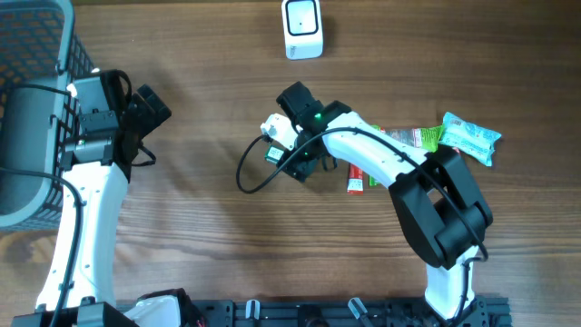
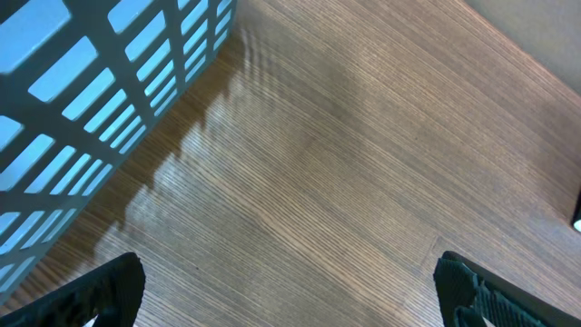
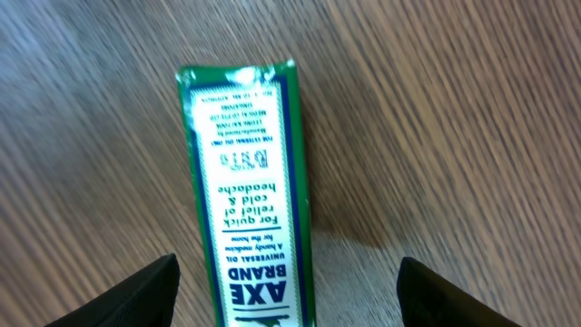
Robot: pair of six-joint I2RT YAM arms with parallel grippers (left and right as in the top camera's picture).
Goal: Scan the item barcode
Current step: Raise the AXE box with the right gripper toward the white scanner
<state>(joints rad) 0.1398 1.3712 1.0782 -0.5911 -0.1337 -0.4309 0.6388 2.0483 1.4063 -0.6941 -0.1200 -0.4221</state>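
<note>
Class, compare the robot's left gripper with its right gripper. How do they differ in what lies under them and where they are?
The left gripper has only bare wooden table between its fingers; the right gripper has a green Axe Brand oil box lying between its fingers. The left gripper is beside the basket; the right gripper is near mid-table. Both stand open, gripping nothing.

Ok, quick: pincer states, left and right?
Left pincer: open, empty.
Right pincer: open, green box between its fingers, not gripped.
</note>
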